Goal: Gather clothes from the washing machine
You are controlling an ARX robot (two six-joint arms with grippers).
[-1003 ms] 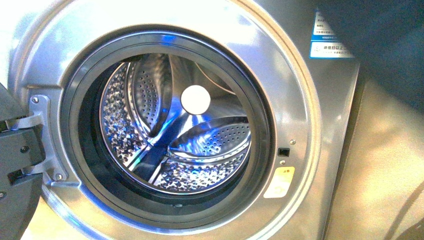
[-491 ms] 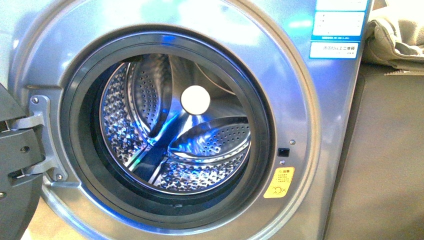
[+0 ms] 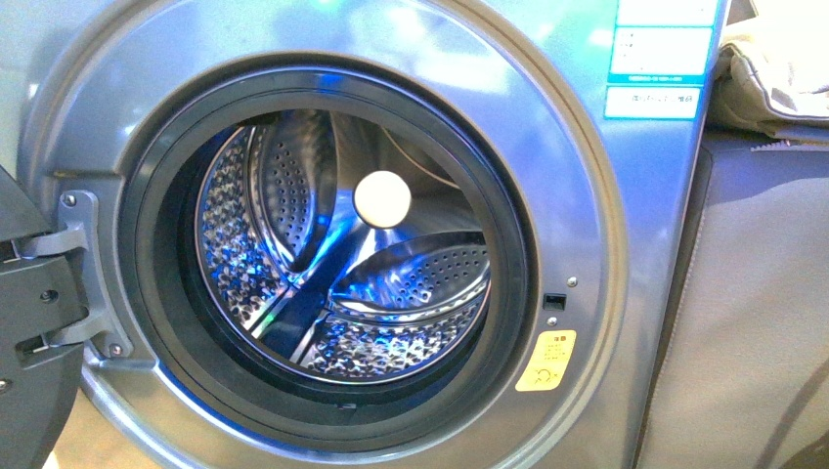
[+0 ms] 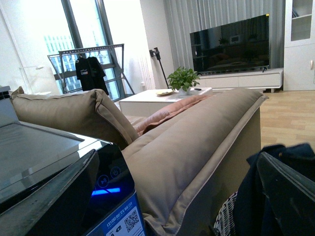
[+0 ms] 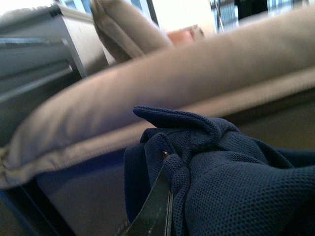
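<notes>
My right gripper is clamped tight on the bunched navy clothes, with a beige cushion behind them. In the front view the washing machine fills the frame, and its door stands open at the lower left edge. Both dark fingers of my left gripper show, spread wide open.
</notes>
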